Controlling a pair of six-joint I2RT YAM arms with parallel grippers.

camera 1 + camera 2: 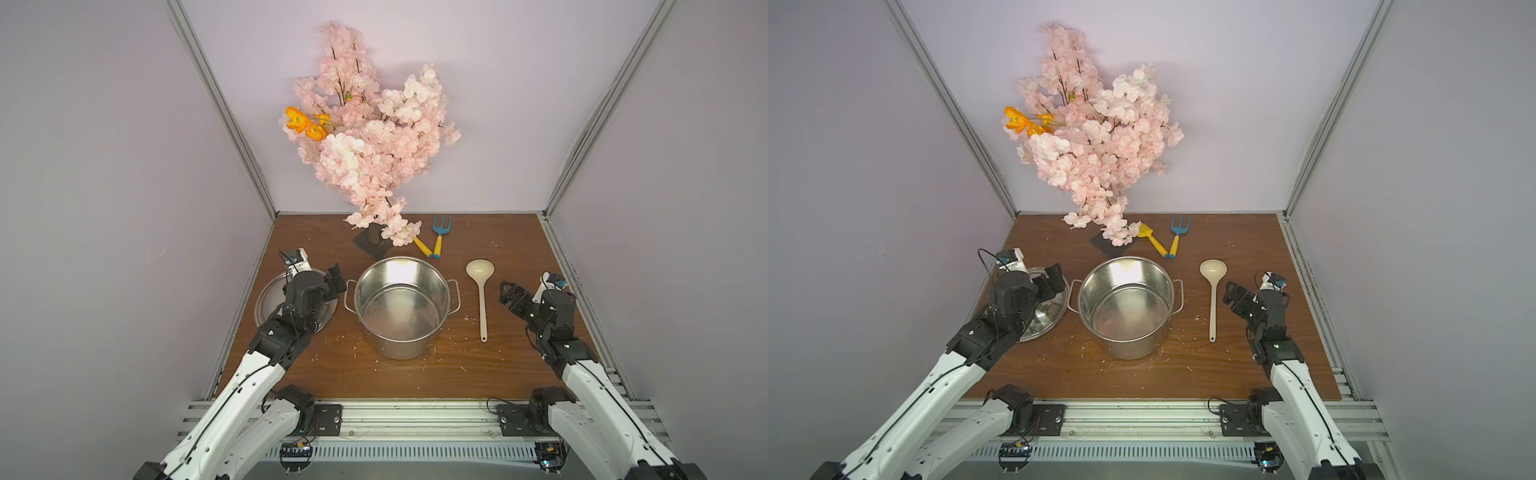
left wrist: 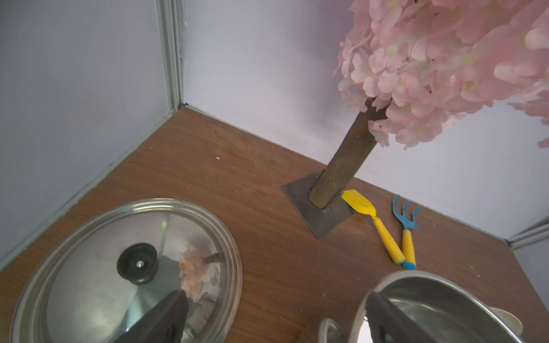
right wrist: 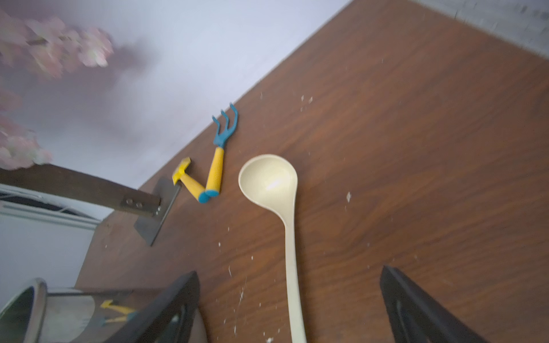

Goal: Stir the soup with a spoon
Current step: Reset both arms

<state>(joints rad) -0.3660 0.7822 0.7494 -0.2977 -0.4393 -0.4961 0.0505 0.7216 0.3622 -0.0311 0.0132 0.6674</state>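
Now the right gripper (image 1: 510, 294) has its fingers wide and empty; the spoon (image 1: 482, 299) lies flat just beside them, toward the pot (image 1: 401, 345). The left gripper (image 1: 336, 282) is spread wide too, with the lid (image 1: 261, 307) on one side of its fingers and the pot on the other.

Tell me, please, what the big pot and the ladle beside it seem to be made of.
The stockpot: most likely stainless steel with a polished finish, since its silvery wall is shiny and mirrors its surroundings. The ladle: probably plastic, as it is an even cream-beige, smooth, and has only a soft highlight in its bowl.
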